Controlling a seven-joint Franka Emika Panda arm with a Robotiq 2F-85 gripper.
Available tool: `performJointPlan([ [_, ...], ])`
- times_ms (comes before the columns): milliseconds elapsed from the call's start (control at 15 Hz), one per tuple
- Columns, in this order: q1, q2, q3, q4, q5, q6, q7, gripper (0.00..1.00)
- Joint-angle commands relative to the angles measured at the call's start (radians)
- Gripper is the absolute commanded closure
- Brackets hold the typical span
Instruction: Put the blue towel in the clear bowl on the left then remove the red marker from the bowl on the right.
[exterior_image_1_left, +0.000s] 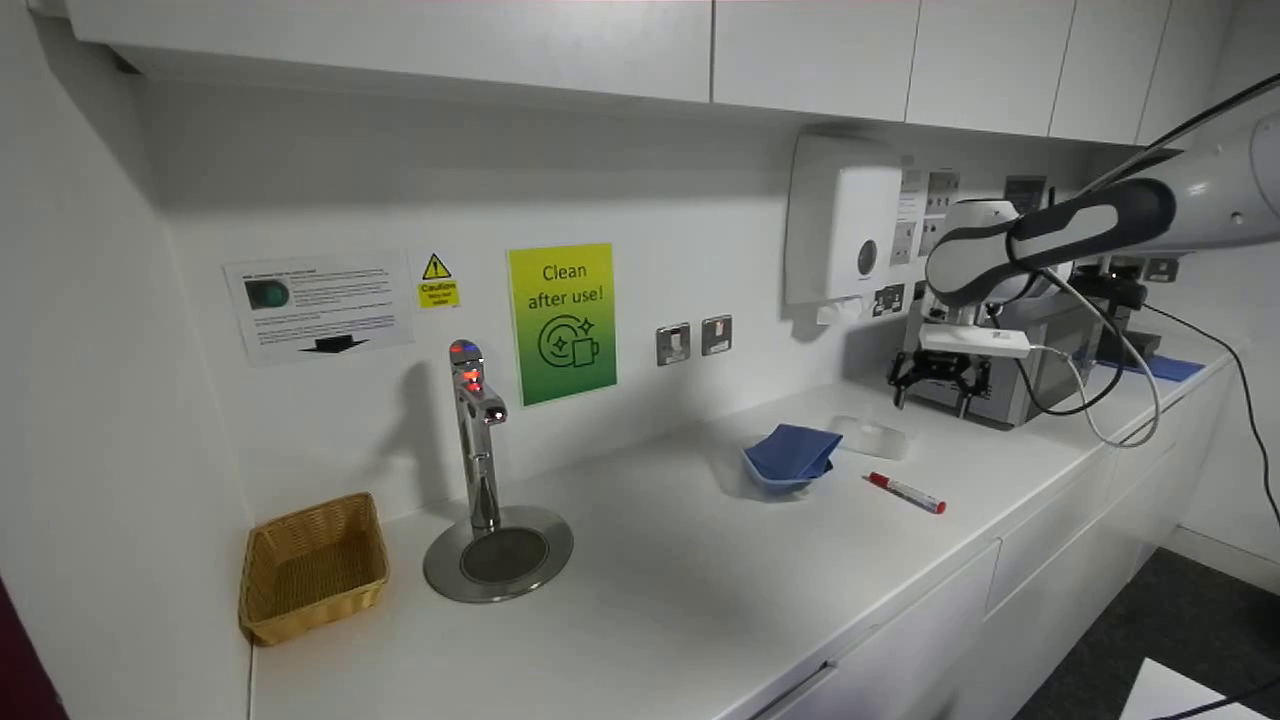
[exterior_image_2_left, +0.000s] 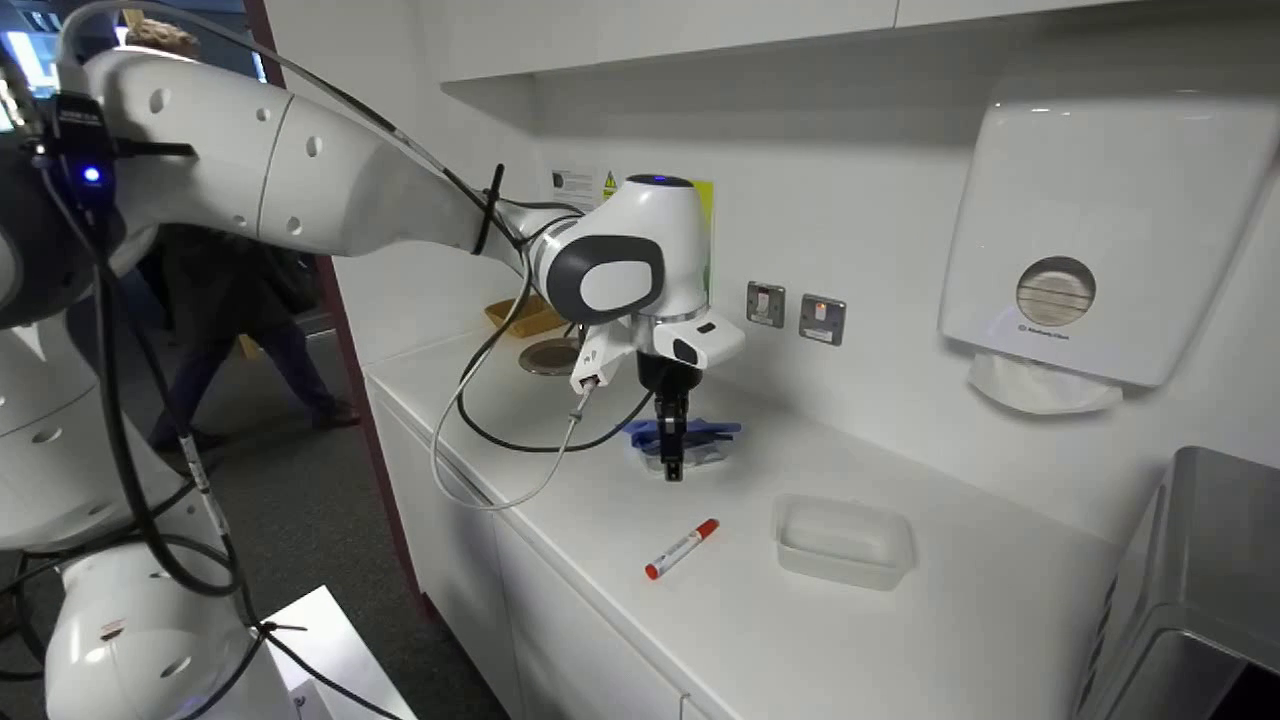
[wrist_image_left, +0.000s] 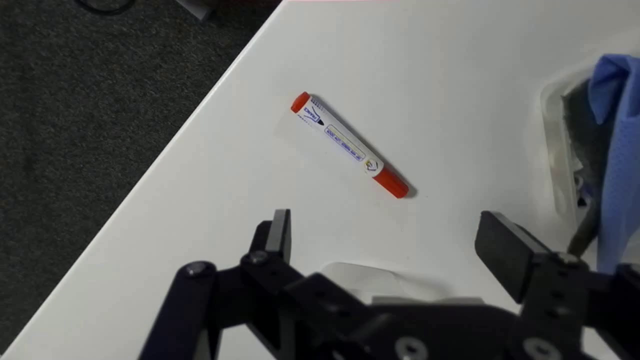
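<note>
The blue towel (exterior_image_1_left: 793, 452) lies folded in the clear bowl on the left (exterior_image_1_left: 782, 488), standing up above its rim. In the wrist view the towel (wrist_image_left: 617, 175) and the bowl's rim (wrist_image_left: 549, 130) are at the right edge, partly cut off. The red marker (wrist_image_left: 345, 142), white with red ends, rests on the counter outside both bowls; it shows in both exterior views too. Beside it is the see-through bowl on the right (exterior_image_2_left: 845, 540), with nothing visible inside. My gripper (wrist_image_left: 387, 220) is open above the counter, its fingers apart and nothing between them.
A wicker basket (exterior_image_1_left: 315, 570) and a tap (exterior_image_1_left: 475, 440) stand at the counter's far end. A grey box (exterior_image_2_left: 1190, 590) bounds the opposite side. On the wall hangs a paper dispenser (exterior_image_2_left: 1110, 230). The counter's front edge (wrist_image_left: 165, 150) drops to the floor near the marker.
</note>
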Motion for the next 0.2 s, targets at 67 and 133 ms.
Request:
performJointPlan([
  [67,-0.021,-0.042,0.015,-0.026,0.003,0.021,0.055,0.00],
  [133,-0.024,-0.054,0.015,-0.035,0.003,0.025,0.066,0.00],
])
